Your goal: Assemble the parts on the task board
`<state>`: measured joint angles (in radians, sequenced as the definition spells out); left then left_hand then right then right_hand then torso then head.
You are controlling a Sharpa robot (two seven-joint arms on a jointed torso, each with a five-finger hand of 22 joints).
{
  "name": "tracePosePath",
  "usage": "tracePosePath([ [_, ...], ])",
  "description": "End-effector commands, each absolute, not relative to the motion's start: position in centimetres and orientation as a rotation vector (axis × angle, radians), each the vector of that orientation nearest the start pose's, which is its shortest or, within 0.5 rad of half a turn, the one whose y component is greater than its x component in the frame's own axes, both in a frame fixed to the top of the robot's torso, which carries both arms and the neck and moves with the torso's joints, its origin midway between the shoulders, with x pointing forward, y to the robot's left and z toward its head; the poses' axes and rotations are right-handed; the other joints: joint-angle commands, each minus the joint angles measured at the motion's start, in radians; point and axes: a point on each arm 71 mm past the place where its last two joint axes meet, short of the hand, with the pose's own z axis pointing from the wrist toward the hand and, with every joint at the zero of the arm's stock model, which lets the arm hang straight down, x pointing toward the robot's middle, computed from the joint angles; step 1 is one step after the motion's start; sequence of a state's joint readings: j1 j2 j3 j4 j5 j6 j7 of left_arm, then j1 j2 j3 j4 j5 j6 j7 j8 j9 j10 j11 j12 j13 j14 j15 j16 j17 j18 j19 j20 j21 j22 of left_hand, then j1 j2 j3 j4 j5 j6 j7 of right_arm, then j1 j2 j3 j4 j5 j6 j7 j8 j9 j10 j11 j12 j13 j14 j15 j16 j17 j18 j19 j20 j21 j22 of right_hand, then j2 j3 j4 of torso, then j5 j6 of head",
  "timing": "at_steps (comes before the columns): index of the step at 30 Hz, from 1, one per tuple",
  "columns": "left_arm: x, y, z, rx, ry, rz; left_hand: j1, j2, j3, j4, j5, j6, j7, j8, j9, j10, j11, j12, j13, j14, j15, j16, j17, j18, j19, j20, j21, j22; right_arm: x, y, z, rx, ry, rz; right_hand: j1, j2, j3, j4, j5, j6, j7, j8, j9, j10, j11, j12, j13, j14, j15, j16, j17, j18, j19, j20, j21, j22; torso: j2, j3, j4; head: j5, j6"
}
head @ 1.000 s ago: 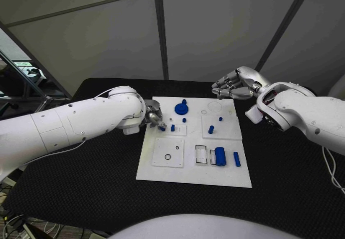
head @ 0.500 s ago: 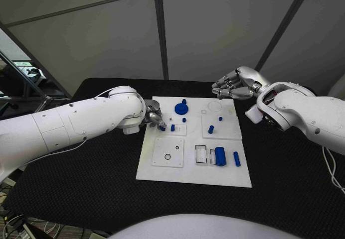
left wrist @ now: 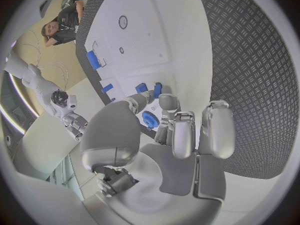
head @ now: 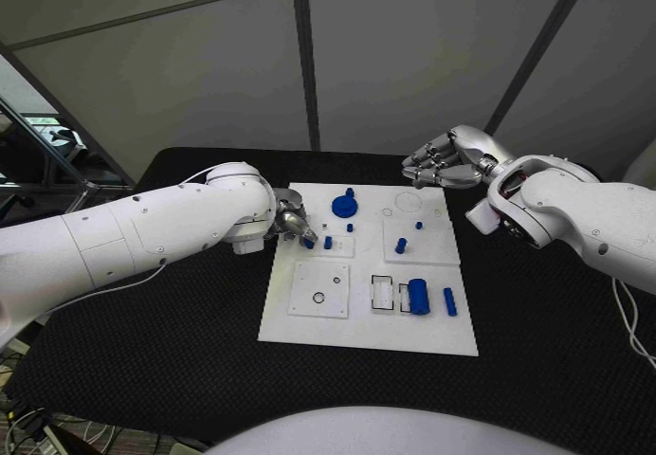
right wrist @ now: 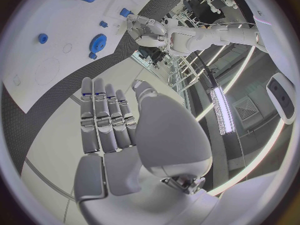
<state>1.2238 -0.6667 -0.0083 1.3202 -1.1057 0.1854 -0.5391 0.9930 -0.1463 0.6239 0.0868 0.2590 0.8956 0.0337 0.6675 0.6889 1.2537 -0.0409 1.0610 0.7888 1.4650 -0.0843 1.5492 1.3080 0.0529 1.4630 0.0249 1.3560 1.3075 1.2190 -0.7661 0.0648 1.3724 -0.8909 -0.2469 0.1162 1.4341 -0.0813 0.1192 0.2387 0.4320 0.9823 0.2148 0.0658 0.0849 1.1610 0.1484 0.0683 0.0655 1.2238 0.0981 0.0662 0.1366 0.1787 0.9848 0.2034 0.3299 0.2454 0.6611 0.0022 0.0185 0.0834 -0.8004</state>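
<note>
Smooth white task board, textured black table

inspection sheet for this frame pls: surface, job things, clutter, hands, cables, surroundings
Surface: black table, textured mat.
Job things: white task board at centre; blue gear at its far end, blue cylinder and blue pegs nearer.
Clutter: nothing seen.
Hands: left hand at the board's left edge by a small blue part, contact unclear; right hand off the far right corner, fingers curled, empty.
Cables: white cable on the right.
Surroundings: grey wall panels.
</note>
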Motion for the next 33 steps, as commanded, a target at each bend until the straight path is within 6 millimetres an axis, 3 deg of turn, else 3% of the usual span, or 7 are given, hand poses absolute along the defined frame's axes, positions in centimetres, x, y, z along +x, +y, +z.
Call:
tracePosePath([
  [1, 51.60, 18.75, -22.21, -0.168, 2.344, -0.346, -0.012, 0.002, -0.012, 0.004, -0.006, 0.010, 0.000, -0.006, -0.002, 0.002, 0.005, 0.004, 0.002, 0.099, -0.008, 0.006, 0.241, 0.002, 0.021, -0.006, 0.004, 0.052, 52.63, -20.20, -14.55, 0.292, 1.628, 1.077, -0.006, 0.001, 0.002, -0.006, 0.003, -0.006, -0.001, -0.002, -0.001, -0.005, -0.001, -0.001, 0.000, -0.004, 0.001, -0.002, -0.001, 0.003, 0.007, 0.002, -0.005, -0.001, 0.000, -0.0001, 0.0002, 0.000, 0.000],
  [19, 51.73, 18.66, -22.28, -0.171, 2.349, -0.348, -0.030, 0.011, -0.061, 0.030, -0.007, 0.025, -0.002, -0.009, -0.010, 0.006, 0.004, 0.009, 0.003, 0.101, -0.007, 0.010, 0.246, -0.001, 0.026, -0.006, 0.014, 0.065, 52.64, -20.20, -14.56, 0.290, 1.629, 1.079, -0.008, 0.000, 0.001, -0.006, 0.004, -0.006, -0.001, -0.002, -0.001, -0.005, -0.001, -0.001, 0.000, -0.004, 0.001, -0.002, -0.002, 0.003, 0.007, 0.002, -0.006, -0.002, 0.000, -0.0001, 0.0005, -0.002, -0.004],
  [33, 51.81, 18.65, -22.27, -0.175, 2.344, -0.349, -0.055, 0.024, -0.131, 0.070, -0.007, 0.039, -0.003, -0.014, -0.020, 0.015, 0.004, 0.016, 0.008, 0.102, -0.007, 0.013, 0.250, -0.003, 0.030, -0.006, 0.020, 0.074, 52.65, -20.12, -14.57, 0.288, 1.630, 1.082, -0.008, -0.001, 0.001, -0.006, 0.004, -0.006, -0.001, -0.002, -0.001, -0.005, -0.001, -0.001, 0.000, -0.004, 0.001, -0.002, -0.002, 0.003, 0.007, 0.002, -0.007, -0.002, 0.000, -0.0003, 0.0011, -0.002, -0.006],
])
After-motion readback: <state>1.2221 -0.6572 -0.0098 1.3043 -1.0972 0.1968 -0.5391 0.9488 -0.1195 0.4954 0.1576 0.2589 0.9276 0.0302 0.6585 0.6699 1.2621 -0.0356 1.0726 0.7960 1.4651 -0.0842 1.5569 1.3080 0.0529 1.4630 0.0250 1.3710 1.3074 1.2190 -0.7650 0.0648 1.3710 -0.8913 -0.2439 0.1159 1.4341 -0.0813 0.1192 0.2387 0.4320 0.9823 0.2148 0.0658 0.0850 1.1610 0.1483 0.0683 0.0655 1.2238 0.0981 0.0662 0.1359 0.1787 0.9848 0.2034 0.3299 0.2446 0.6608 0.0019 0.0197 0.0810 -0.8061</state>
